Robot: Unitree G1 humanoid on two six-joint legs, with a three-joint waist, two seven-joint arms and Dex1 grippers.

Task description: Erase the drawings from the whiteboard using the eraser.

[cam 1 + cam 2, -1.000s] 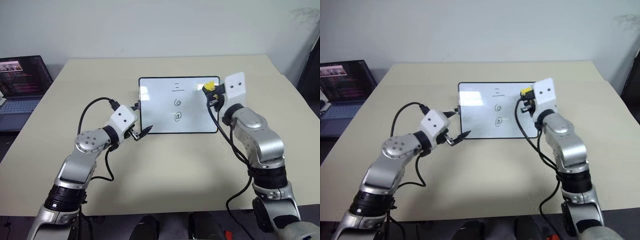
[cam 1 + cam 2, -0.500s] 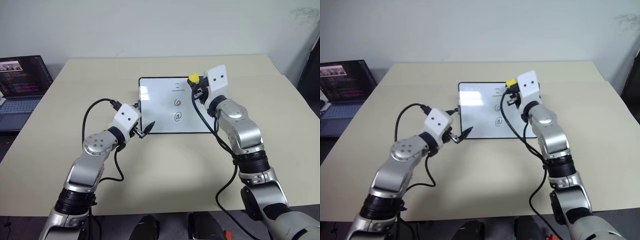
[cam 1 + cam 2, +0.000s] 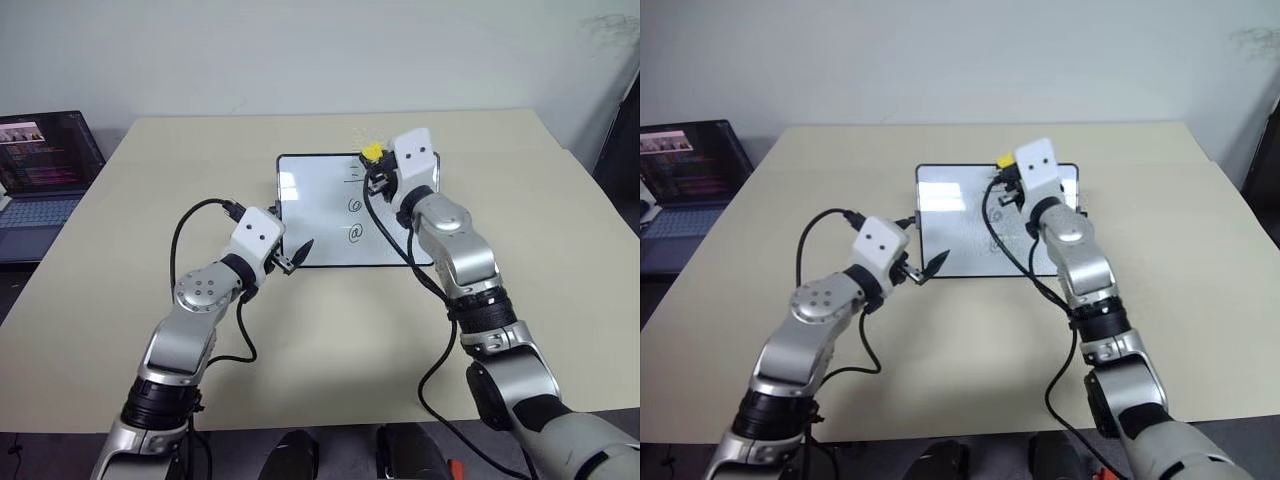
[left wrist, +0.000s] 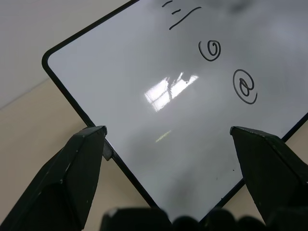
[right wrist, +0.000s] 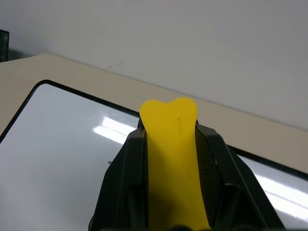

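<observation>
While left fingers (image 4: 86, 159) gape, right fingers (image 5: 127, 163) clamp eraser (image 5: 171, 144) lengthwise, pointing away.

**Off the board: desk and laptop**

A wide beige table (image 3: 330, 330) runs across the middle, its bare top pale and matte. Off its left edge sits an open laptop (image 3: 45, 180), screen lit with dark windows, keyboard facing the near side. Behind it all, a plain light wall (image 3: 300, 50). At far right, a dark object, too cropped to tell.
</observation>
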